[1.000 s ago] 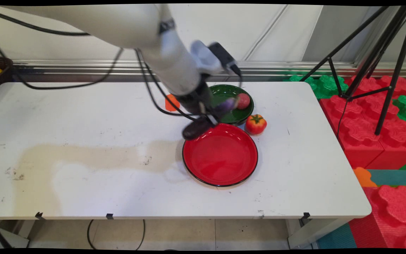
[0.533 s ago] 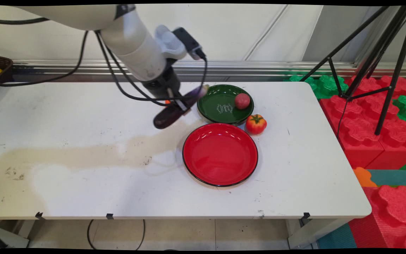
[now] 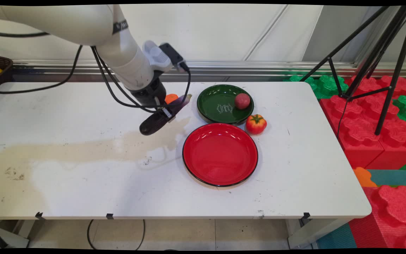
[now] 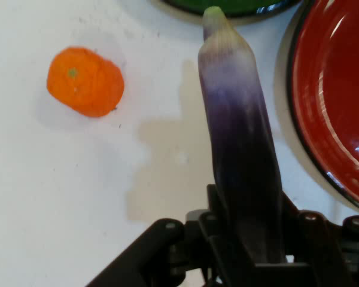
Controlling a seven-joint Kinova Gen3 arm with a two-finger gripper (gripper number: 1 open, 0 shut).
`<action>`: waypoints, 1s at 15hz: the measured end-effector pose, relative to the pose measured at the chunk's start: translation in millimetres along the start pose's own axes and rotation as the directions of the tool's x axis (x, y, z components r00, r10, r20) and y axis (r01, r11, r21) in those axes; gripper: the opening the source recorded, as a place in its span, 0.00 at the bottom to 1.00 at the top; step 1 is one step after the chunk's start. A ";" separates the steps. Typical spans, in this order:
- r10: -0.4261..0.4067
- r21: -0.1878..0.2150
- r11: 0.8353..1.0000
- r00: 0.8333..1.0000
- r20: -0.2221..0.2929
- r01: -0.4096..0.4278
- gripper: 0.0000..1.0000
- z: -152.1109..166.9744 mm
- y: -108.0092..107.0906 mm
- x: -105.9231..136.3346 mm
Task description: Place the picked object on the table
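Gripper (image 3: 166,113): clenched round the eggplant (image 4: 239,155), carried aloft over the table (image 3: 83,176).
Nearby: orange (image 4: 85,81) beside; red plate (image 3: 220,154) toward the right edge.

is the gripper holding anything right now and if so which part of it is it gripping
Yes. The gripper holds a purple eggplant, with its fingers shut on the dark, thick part, about midway along; the pale stem end points away from the hand.

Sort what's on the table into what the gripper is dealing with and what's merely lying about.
In hand:
- gripper, shut on the eggplant, held above the table

Lying about:
- orange, on the table beside the eggplant
- red plate, empty
- green plate holding a red ball
- tomato, beside both plates
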 end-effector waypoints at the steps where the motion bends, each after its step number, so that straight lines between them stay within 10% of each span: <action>1: -0.003 -0.001 1.000 1.000 0.012 0.003 0.00 8.9 -2.5 -1.6; 15: 0.033 -0.020 0.999 0.997 0.067 -0.032 0.00 91.2 -15.6 -4.0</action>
